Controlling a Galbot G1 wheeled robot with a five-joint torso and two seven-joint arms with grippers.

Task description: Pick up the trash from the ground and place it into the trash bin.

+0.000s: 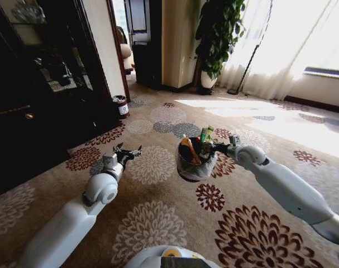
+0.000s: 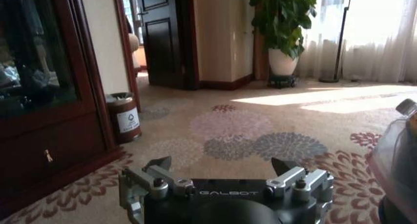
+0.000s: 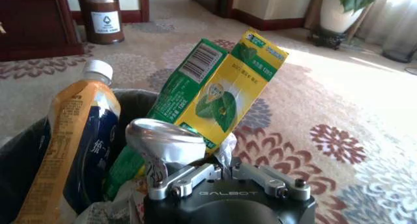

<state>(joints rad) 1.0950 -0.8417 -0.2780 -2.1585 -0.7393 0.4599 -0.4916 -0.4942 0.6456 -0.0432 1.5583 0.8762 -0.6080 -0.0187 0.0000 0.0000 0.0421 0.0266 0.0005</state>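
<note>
Seen from the head: bin (image 1: 195, 162) held up over the patterned carpet (image 1: 158, 218) at centre frame, grey liner (image 1: 198, 173) bulging round its rim, packed with trash. Orange bottle (image 1: 187, 149) leaning at the bin's 9 o'clock side, green-and-yellow carton (image 1: 206, 134) standing tall at its 12 o'clock, poking well above the rim.

Right gripper (image 1: 213, 148) reaching in from 3 o'clock, gripping the bin's rim. From the right wrist: gripper (image 3: 205, 173) closed tight on the bin's rim and liner, a silver can lying loose among the trash beside the fingers. Carton (image 3: 225, 90) leaning right behind the can, touching or nearly so; bottle (image 3: 75, 141) with white cap upright beside it, inside the dark liner (image 3: 29, 146).

Left gripper (image 1: 127, 152) held low over the carpet at about 9 o'clock of the bin, well apart from it, fingers spread wide and holding nothing. From the left wrist: gripper (image 2: 221, 164) with both fingertips splayed, bare carpet (image 2: 260, 131) between them; edge of the liner (image 2: 394, 155) visible near the frame's border.

Small dark-red bin (image 1: 121, 106) with white label standing far off at 11 o'clock, against the dark wood cabinet (image 1: 41, 95). Potted plant (image 1: 216, 39) at 12 o'clock by the curtains (image 1: 270, 44), sunlight pooling on the carpet beyond.
</note>
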